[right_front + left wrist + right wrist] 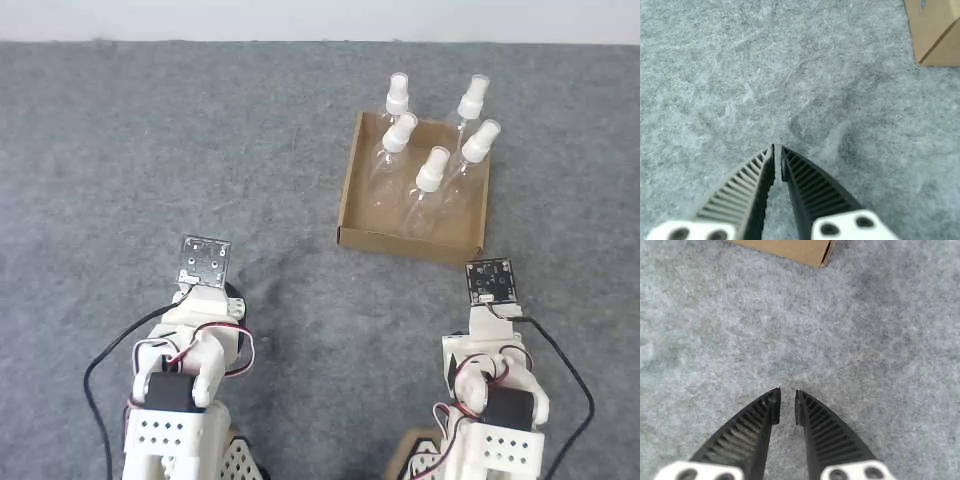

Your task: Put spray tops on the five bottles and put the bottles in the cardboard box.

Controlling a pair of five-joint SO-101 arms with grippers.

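Observation:
Several clear bottles point(432, 190) with white spray tops point(399, 131) stand upright together inside the shallow cardboard box point(408, 243) at the right of the mat. Both arms are drawn back at the near edge, well short of the box. The left arm point(190, 360) sits to the box's near left, and its left gripper point(777, 148) is shut over bare mat with nothing in it. A corner of the box point(935, 30) shows far off in the left wrist view. The right gripper point(787, 392) hangs just before the box's front wall point(790, 247), its fingers almost together and holding nothing.
A grey felt mat point(150, 150) covers the whole table, with wide free room left of the box. Black cables point(100, 370) loop beside each arm's base at the near edge.

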